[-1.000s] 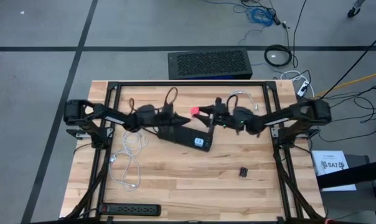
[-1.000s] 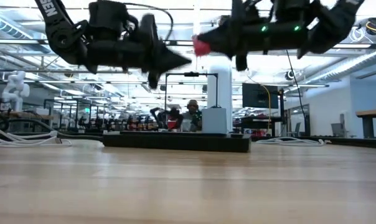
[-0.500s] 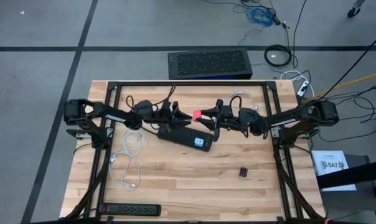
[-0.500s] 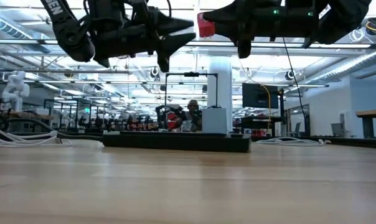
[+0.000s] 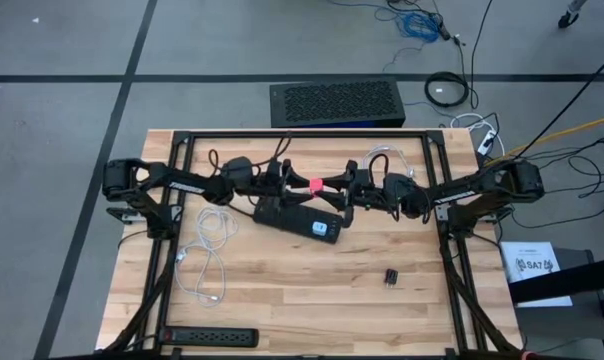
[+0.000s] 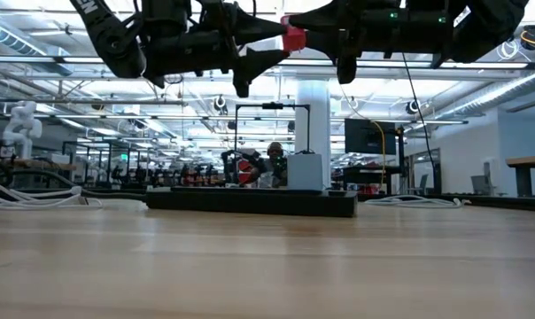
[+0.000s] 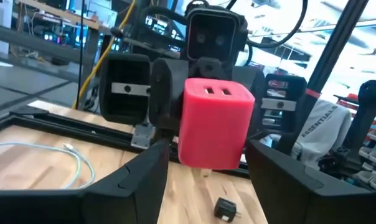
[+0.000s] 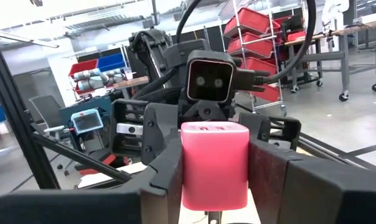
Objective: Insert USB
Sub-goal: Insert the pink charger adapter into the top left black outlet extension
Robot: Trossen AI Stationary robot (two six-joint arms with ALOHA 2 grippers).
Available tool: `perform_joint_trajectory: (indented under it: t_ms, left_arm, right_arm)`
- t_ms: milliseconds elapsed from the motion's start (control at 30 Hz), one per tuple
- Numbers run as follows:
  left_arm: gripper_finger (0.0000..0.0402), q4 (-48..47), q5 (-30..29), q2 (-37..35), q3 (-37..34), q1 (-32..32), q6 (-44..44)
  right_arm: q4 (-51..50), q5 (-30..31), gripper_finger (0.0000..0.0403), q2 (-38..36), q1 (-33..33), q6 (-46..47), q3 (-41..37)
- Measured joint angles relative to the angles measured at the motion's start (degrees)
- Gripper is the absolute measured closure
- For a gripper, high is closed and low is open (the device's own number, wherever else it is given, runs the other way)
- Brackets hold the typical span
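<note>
Right now: red charger (image 5: 313, 186) held mid-air between both grippers, above black box (image 5: 298, 217) on table (image 5: 282, 290). Right gripper (image 8: 214, 180) clamped on charger sides, two USB ports facing up. Left gripper spread wide, empty, fingers flanking charger, contact not clear. Both arms meeting nose-to-nose along table's left-right axis, well above surface. Charger: small red cube, rounded edges, two slots on one face. White cable (image 5: 204, 255) loose on table near left arm, red charger not plugged in yet.
</note>
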Motion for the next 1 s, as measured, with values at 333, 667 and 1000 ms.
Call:
perform_joint_trajectory:
  t_ms: [333,667,1000]
  left_arm:
    - [0.0182,-2.5,-0.3,0.0,2.7,-0.8,5.2]
    - [0.0187,-8.4,-4.2,0.0,4.7,-3.0,12.2]
    - [0.0244,-7.2,-4.8,0.0,4.7,-3.0,11.7]
  right_arm:
    - [0.3,-0.1,0.0292,0.0,0.0,0.4,0.1]
    - [0.5,-0.1,0.0292,0.0,0.2,0.5,0.1]
    - [0.5,0.0,0.0292,0.0,0.4,0.4,0.1]
